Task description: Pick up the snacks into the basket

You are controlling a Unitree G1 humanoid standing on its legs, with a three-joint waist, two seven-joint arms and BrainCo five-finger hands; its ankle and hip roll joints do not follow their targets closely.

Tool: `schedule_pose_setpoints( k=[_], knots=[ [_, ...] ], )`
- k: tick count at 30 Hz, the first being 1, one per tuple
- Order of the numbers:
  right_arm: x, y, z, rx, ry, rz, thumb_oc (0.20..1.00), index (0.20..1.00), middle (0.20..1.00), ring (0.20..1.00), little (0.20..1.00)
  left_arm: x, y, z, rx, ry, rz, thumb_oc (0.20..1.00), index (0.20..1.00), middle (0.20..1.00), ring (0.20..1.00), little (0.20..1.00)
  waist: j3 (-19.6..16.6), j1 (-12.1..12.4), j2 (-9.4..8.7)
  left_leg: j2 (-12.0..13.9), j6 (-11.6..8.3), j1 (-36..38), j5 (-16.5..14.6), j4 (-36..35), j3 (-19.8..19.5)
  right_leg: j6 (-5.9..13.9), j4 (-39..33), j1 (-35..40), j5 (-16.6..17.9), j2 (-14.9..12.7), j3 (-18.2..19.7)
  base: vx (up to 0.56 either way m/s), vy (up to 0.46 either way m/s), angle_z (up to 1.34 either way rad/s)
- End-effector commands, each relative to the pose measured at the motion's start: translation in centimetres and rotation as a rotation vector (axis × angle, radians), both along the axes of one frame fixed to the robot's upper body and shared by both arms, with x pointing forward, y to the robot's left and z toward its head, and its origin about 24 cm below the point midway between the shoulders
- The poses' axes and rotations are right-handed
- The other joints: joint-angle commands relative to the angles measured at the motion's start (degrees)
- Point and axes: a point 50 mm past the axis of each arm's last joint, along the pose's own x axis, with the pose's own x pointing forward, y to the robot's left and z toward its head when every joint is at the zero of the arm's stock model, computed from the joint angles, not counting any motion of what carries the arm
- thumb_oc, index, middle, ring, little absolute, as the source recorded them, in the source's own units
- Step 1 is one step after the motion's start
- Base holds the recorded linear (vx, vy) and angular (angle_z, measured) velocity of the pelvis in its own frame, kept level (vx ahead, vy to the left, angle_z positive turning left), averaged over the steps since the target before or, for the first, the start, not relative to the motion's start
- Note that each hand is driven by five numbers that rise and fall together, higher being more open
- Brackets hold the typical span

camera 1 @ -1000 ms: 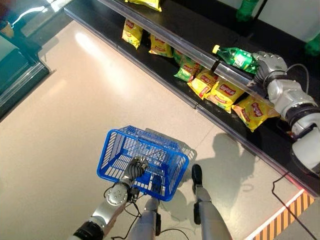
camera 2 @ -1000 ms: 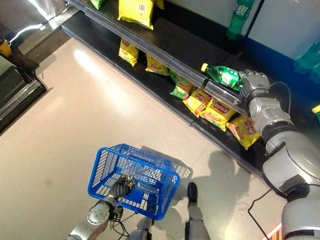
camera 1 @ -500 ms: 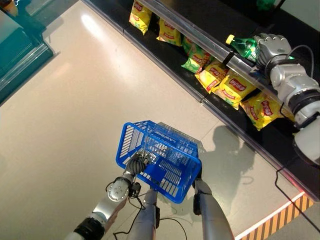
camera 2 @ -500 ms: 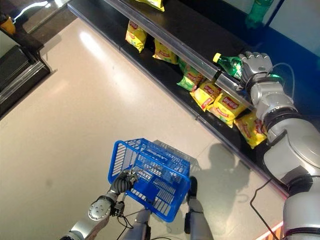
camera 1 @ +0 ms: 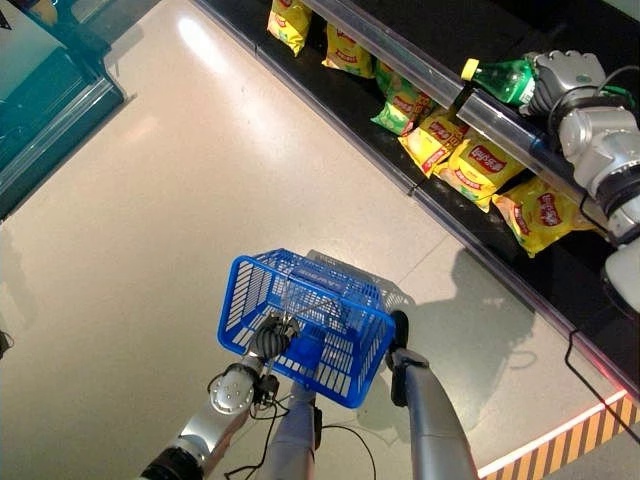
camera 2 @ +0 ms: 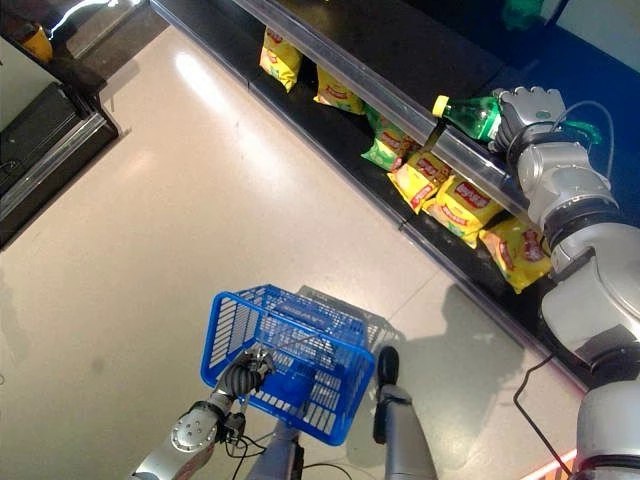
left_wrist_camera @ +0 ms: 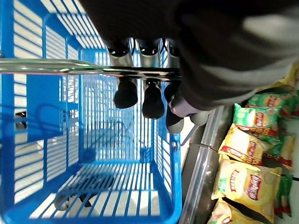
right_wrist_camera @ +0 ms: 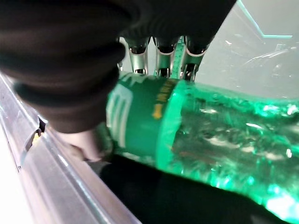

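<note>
A blue plastic basket (camera 1: 300, 310) hangs low in front of me, and my left hand (camera 1: 270, 340) is shut on its metal handle (left_wrist_camera: 93, 70). Nothing lies in the basket. At the upper right, my right hand (camera 1: 565, 75) is curled round the middle of a green bottle (camera 1: 500, 80), which lies on the upper shelf with its yellow cap over the rail. The right wrist view shows the fingers wrapped over that bottle (right_wrist_camera: 196, 121). Yellow snack bags (camera 1: 475, 165) and a green one (camera 1: 395, 105) lie on the lower shelf under the bottle.
A dark two-level shelf with a metal rail (camera 1: 420, 75) runs diagonally across the upper right. More yellow bags (camera 1: 290, 20) lie further along it. Pale floor (camera 1: 150, 200) spreads to the left, and a striped floor marking (camera 1: 560, 450) shows at the lower right.
The camera has shifted, so the whole scene sits differently. My right hand stays on the bottle at the shelf edge and my left hand still holds the basket.
</note>
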Motion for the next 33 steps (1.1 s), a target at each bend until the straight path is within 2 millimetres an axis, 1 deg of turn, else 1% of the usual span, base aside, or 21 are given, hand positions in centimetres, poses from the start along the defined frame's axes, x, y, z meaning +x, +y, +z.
schedule_pose_setpoints(
  k=[1,8,11,15,19,24,26,29,30,33],
  knots=[
    [-1.5,-2.9,0.9,-0.012,0.025,-0.108,0.2,0.2,0.2,0.2,0.2,0.9,-1.1,4.3,-0.07,-0.2,-0.07,0.2,0.2,0.2,0.2,0.2,2.9,0.8,0.79,0.6,-0.46,4.8,-1.9,2.0,-1.1,8.64,-6.4,5.7,-0.8,-0.5,3.0,-0.02,0.008,-0.03],
    [-0.9,-2.3,0.1,0.008,0.036,-0.078,0.2,0.2,0.2,0.2,0.2,0.9,-1.1,4.4,-0.078,-0.206,-0.064,0.2,0.2,0.2,0.2,0.2,2.9,0.2,0.82,0.5,-0.04,4.9,-3.6,3.2,0.1,8.82,-6.7,5.7,-0.5,-0.8,3.7,0.0,0.006,-0.01],
    [-1.0,-2.7,-0.3,0.018,0.046,-0.087,0.2,0.2,0.2,0.2,0.2,0.9,-1.2,4.5,-0.084,-0.208,-0.065,0.2,0.2,0.2,0.2,0.2,2.9,0.1,0.86,0.4,0.06,5.0,-3.8,3.5,0.2,8.86,-6.4,6.0,-0.5,-1.1,3.6,0.0,0.0,0.0],
    [-0.8,-2.7,-0.7,0.04,0.047,-0.074,0.2,0.2,0.2,0.2,0.2,1.0,-1.0,4.5,-0.078,-0.21,-0.059,0.2,0.2,0.2,0.2,0.2,2.9,0.1,0.51,0.4,0.29,5.4,-4.1,3.6,0.2,8.9,-6.5,6.4,-0.4,-1.1,3.5,-0.01,0.001,0.0],
    [-0.7,-1.4,0.0,0.142,-0.024,0.048,0.2,0.2,0.2,0.2,0.2,0.9,-0.5,4.4,-0.067,-0.206,-0.045,0.2,0.2,0.2,0.2,0.2,2.9,-0.4,-0.87,0.4,0.32,6.7,-5.0,4.3,0.2,8.87,-6.1,7.8,-0.8,-1.0,3.5,0.0,0.0,0.0],
    [-1.2,0.0,1.8,0.247,-0.123,0.197,0.2,0.2,0.2,0.2,0.2,0.8,0.6,4.4,-0.056,-0.203,-0.025,0.2,0.2,0.2,0.2,0.2,2.7,-0.9,-3.0,0.5,0.54,8.3,-5.9,5.2,0.4,9.25,-7.7,10.6,0.5,-1.0,3.6,-0.02,0.031,0.0],
    [-1.6,0.2,2.4,0.274,-0.163,0.242,0.2,0.2,0.2,0.2,0.2,0.5,1.1,4.2,-0.053,-0.192,-0.014,0.2,0.2,0.2,0.2,0.2,2.0,-1.1,-3.78,0.4,0.79,9.2,-6.9,5.8,0.7,9.27,-8.0,11.8,0.3,-1.2,3.9,-0.01,0.05,-0.04],
    [-2.0,0.7,2.8,0.297,-0.196,0.316,0.2,0.2,0.2,0.2,0.2,0.2,2.0,3.8,-0.04,-0.17,0.009,0.2,0.2,0.2,0.2,0.2,0.9,-1.6,-5.01,0.3,1.24,9.9,-7.8,6.8,1.1,9.46,-9.8,13.9,1.3,-1.3,4.0,0.0,0.061,-0.03],
    [-2.2,1.3,3.1,0.289,-0.213,0.353,0.2,0.2,0.2,0.2,0.2,0.1,2.3,3.7,-0.036,-0.168,0.015,0.2,0.2,0.2,0.2,0.2,0.7,-2.0,-5.36,0.4,1.32,10.0,-8.1,7.1,1.3,9.46,-10.1,14.1,1.5,-1.3,4.1,-0.02,0.054,0.0],
    [-2.9,1.6,3.1,0.272,-0.226,0.409,0.2,0.2,0.2,0.2,0.2,-0.3,3.2,3.3,-0.024,-0.15,0.034,0.2,0.2,0.2,0.2,0.2,-0.4,-2.4,-6.23,0.4,1.42,10.5,-8.5,7.5,1.6,9.66,-11.4,15.6,2.2,-1.2,4.3,0.0,0.04,-0.05]
  ],
)
